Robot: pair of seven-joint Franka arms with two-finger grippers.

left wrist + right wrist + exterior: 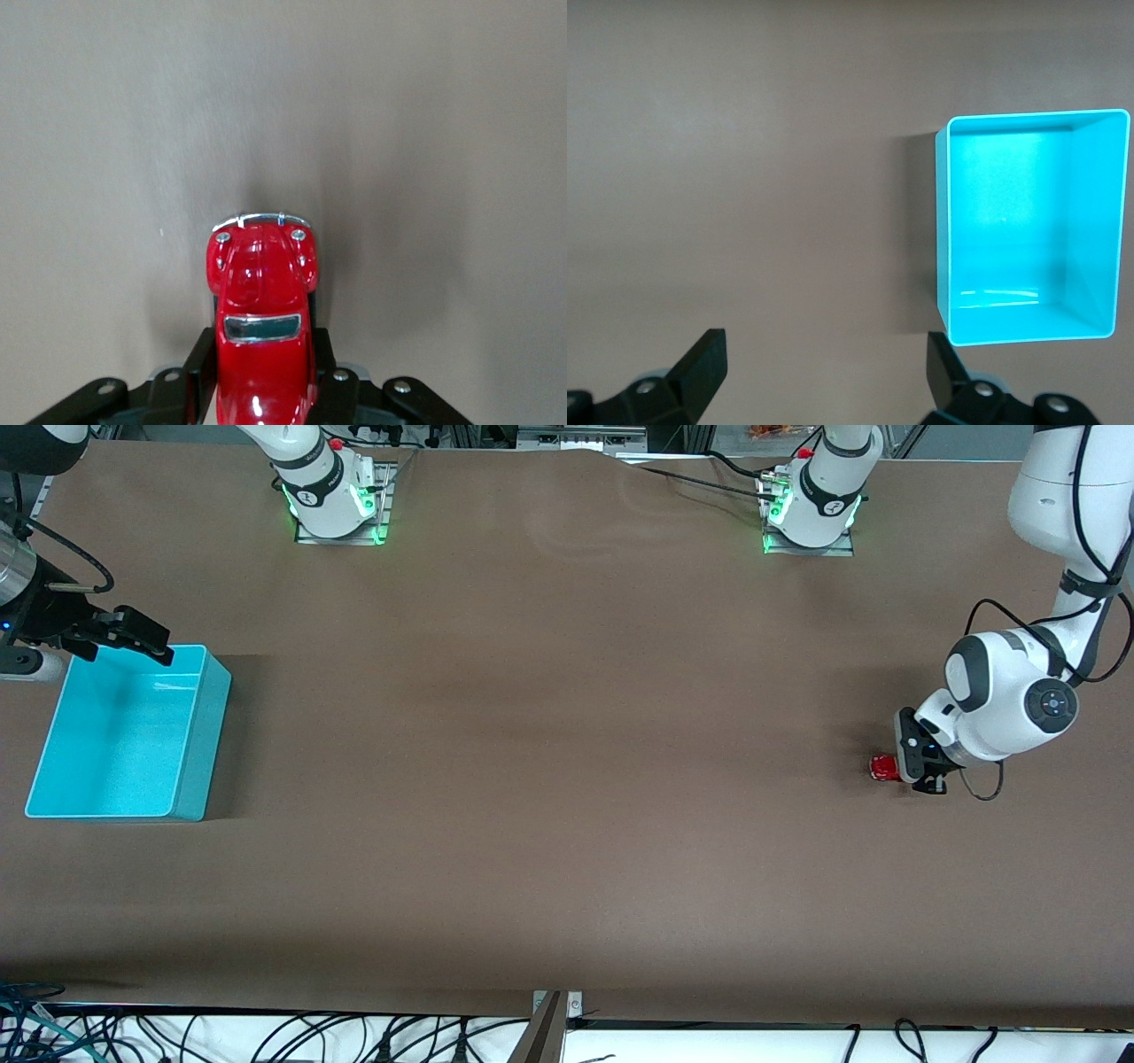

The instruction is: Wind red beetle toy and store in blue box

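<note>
The red beetle toy sits low at the table near the left arm's end. My left gripper is shut on it. In the left wrist view the toy lies between the two black fingers, its bonnet and chrome bumper pointing away from the gripper. The blue box stands open and empty at the right arm's end. My right gripper is open and empty over the box's edge nearest the robot bases. The right wrist view shows the box beside that gripper's spread fingers.
The brown table stretches bare between the toy and the box. The two arm bases stand along the table edge farthest from the front camera. Cables hang below the edge nearest it.
</note>
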